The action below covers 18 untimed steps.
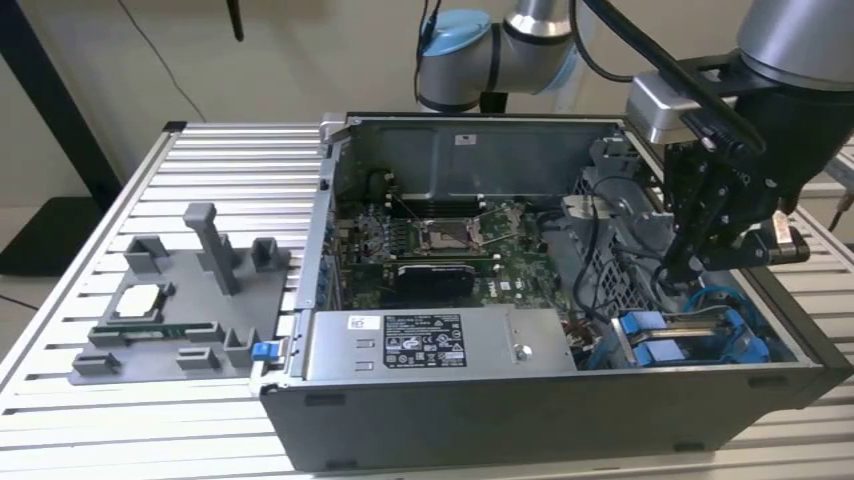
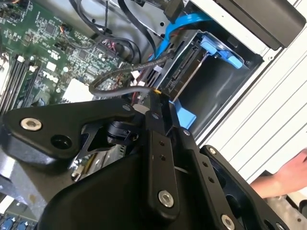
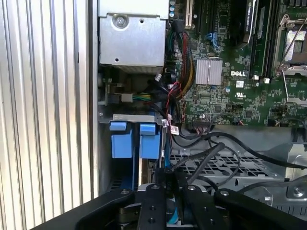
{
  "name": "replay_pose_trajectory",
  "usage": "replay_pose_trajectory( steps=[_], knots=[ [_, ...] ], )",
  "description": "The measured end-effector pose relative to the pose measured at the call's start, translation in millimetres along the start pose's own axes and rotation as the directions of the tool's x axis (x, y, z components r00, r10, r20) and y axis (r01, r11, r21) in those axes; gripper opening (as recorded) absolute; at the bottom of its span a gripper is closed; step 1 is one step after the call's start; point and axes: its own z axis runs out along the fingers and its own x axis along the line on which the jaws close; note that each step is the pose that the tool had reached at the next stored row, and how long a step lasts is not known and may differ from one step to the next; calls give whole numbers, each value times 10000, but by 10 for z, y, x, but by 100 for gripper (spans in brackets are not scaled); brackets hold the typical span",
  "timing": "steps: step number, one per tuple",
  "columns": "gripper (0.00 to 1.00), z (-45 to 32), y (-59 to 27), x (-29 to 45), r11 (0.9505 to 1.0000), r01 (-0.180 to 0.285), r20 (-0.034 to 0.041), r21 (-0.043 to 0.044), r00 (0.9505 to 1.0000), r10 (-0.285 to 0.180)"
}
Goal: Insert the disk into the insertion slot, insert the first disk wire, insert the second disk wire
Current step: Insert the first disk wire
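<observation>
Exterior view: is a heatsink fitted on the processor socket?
No, the processor socket sits bare on the motherboard, with its square metal frame uncovered.

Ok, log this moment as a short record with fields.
scene: open computer case on a slatted table
tool: lowered inside the case, close to the disk
disk: in its blue carrier, sitting in the drive cage
nearest to tool: black wire ending at the tool's tip
cabling: blue cable running above the disk
person: a hand over the table beside the case
</observation>
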Motion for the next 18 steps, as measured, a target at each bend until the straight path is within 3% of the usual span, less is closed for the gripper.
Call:
replay_pose_trajectory(
  steps=[9,18],
  knots=[
    [0,60,-124,48,9996,-16,3,-276,10000,16],
    [0,123,-250,91,9988,-30,3,-485,10000,30]
  ],
)
